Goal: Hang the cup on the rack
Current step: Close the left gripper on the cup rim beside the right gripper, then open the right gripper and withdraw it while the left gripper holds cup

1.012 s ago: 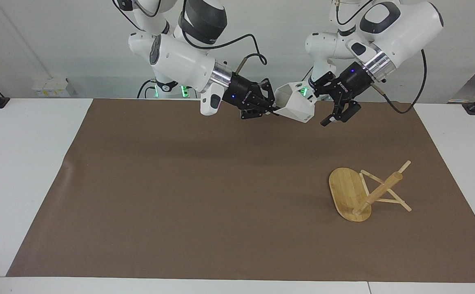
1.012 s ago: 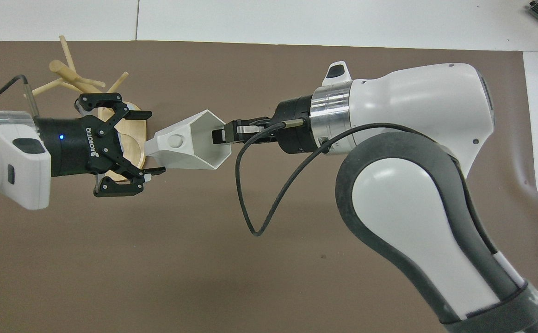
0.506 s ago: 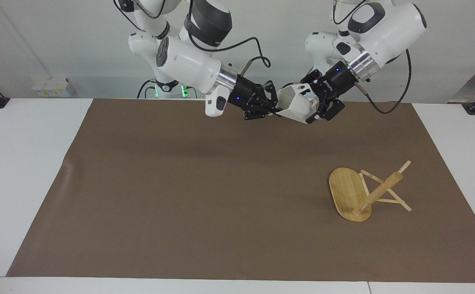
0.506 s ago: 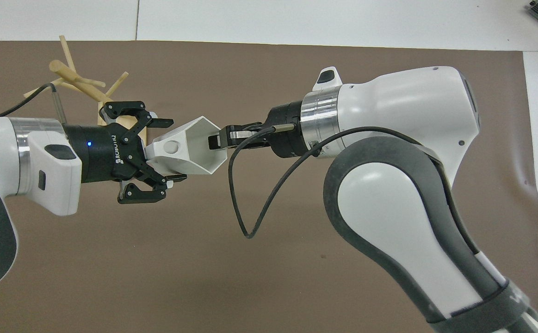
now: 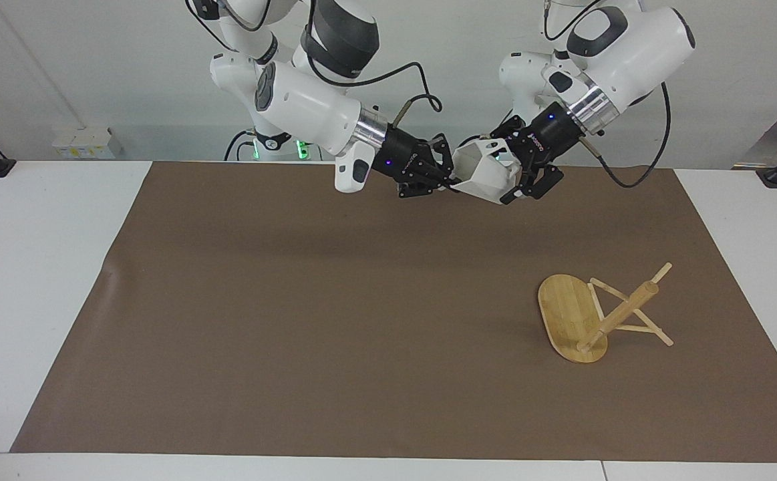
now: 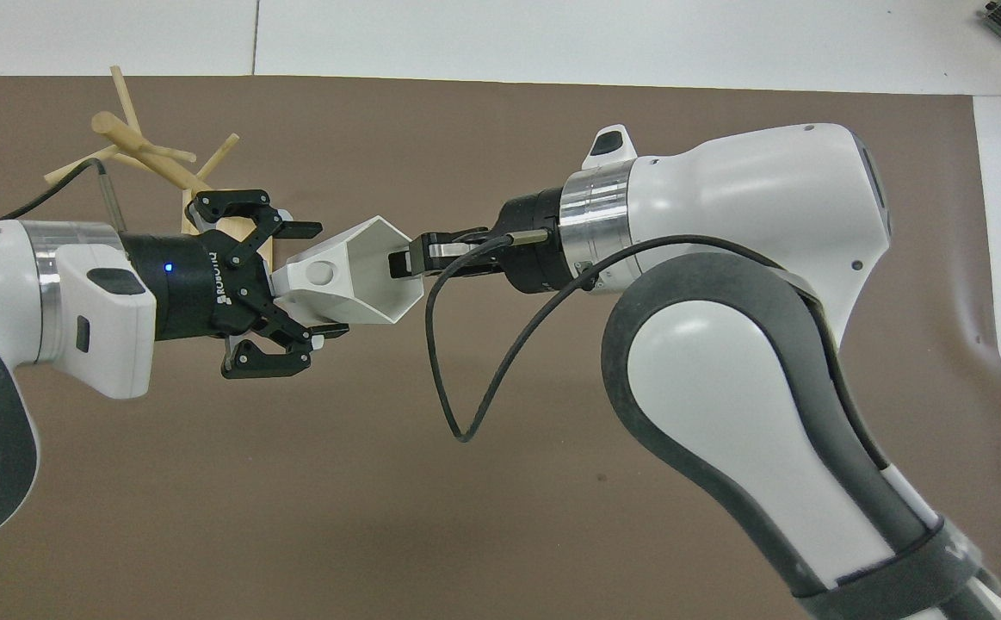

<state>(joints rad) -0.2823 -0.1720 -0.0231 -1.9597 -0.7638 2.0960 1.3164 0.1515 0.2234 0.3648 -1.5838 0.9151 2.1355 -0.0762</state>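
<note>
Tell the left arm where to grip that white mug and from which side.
Grip the mug by its narrow base end, beside the blocky handle, coming from the left arm's end of the table. It hangs sideways in the air, rim toward the right end effector, which pinches the rim wall. The open left end effector already brackets the base.

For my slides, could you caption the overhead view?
Right gripper holds the cup as left gripper brackets it.

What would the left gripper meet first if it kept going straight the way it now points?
The cup: the left gripper already has its open fingers on either side of the cup's base end, while the right gripper holds the rim. Contact itself looks close but is not certain.
</note>
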